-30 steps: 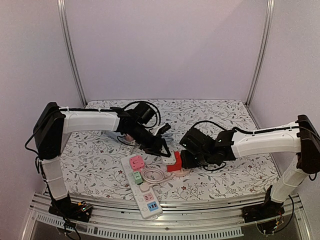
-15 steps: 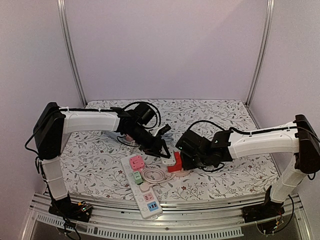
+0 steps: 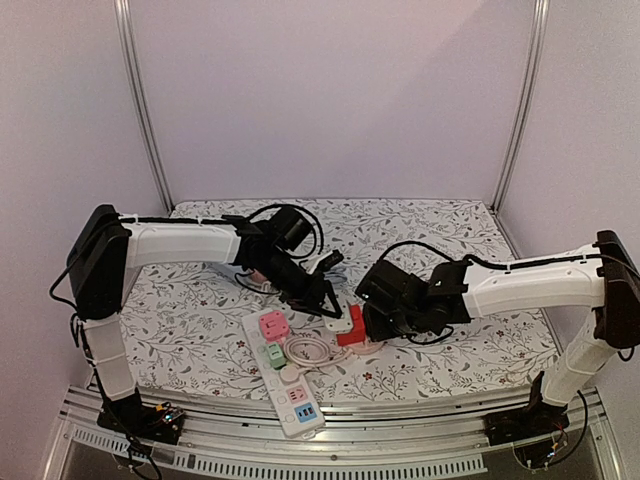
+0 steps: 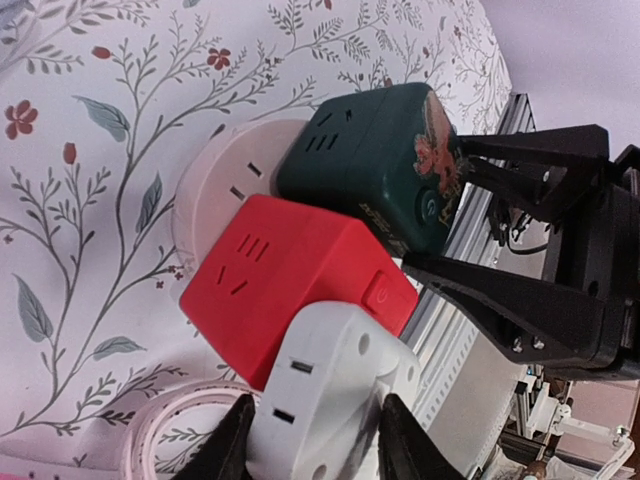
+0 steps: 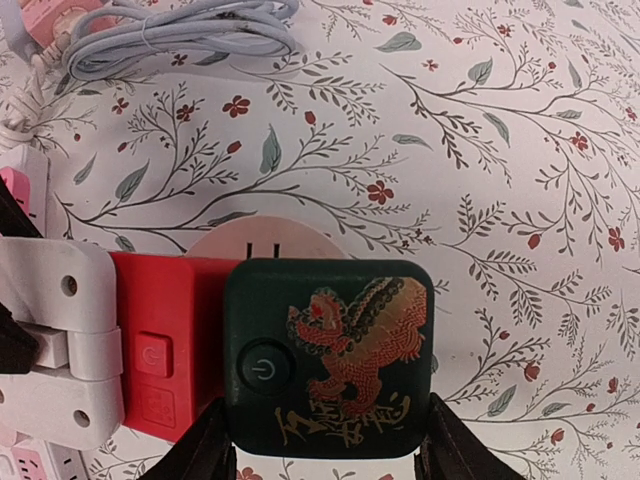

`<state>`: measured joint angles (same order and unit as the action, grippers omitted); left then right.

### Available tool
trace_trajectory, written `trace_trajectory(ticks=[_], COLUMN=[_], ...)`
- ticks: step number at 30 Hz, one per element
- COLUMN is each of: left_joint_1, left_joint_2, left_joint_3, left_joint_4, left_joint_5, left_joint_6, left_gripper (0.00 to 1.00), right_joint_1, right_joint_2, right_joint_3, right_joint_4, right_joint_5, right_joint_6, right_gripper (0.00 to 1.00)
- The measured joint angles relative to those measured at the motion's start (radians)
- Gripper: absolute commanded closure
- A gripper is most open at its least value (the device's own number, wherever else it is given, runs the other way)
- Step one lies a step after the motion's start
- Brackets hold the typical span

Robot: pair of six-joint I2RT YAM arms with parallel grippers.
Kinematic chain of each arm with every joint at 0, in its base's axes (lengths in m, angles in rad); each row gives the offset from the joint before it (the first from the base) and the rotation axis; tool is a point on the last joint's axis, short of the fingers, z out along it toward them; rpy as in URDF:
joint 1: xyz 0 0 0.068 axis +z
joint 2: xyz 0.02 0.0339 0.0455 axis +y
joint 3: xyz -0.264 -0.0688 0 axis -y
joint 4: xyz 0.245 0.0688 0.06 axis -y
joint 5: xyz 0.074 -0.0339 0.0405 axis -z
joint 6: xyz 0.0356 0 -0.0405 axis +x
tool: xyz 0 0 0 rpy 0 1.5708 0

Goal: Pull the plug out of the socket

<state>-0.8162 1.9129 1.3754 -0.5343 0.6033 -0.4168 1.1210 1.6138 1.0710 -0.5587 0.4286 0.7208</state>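
- I see my left gripper [image 4: 318, 440] clenched on the white plug [image 4: 335, 385], one dark finger pressed to each side of its body.
- The white plug sits against one end of a red cube adapter [image 4: 290, 290]; from the left wrist camera I cannot tell whether its pins are seated in the red cube or just butted against it.
- My right gripper [image 5: 325, 450] is grasping a dark green cube adapter [image 5: 330, 355], with a finger on each of its side faces. The top of that cube carries a red and gold dragon-like print and a round power button.
- In the right wrist view, the white plug, red cube and green cube stand in a row, each touching the next, with red in the middle.
- Beneath the red and green cubes lies a round socket [image 5: 265, 240], pale pink, flat on the floral tablecloth [image 5: 520, 150]; only its curved edge shows past them.
- From the overhead camera this cluster sits near the middle of the table, between the two arms.
- A white power strip [image 3: 283, 375] with pink, green and blue outlets lies just nearer the arm bases, with a coiled pale cable [image 3: 305, 348] beside it.
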Motion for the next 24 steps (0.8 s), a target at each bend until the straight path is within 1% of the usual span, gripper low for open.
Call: trace_trajectory(ticks=[5,10,13,18,24], left_joint_1=[0.000,0.000,0.000,0.000,0.000], left_joint_2=[0.000,0.000,0.000,0.000,0.000], left_joint_3=[0.000,0.000,0.000,0.002,0.003], left_joint_4=[-0.011,-0.012,-0.012,0.000,-0.003], left_joint_5=[0.007,0.008,0.007,-0.001,-0.001], left_joint_6=[0.002,0.003,0.003,0.004,0.005], left_gripper=[0.62,0.62,0.62,0.62,0.62], right_joint_1=[0.028,0.031,0.016,-0.031,-0.021], right_joint_2=[0.035,0.038,0.032,-0.021,-0.022], right_joint_3=[0.050,0.053,0.040,-0.032,-0.027], right_joint_4=[-0.056,-0.062,-0.040,0.037,0.027], right_joint_5=[0.050,0.056,0.034,-0.051,-0.039], right_joint_6=[0.001,0.001,0.001,0.009,0.006], right_gripper=[0.67,0.67,0.67,0.68,0.68])
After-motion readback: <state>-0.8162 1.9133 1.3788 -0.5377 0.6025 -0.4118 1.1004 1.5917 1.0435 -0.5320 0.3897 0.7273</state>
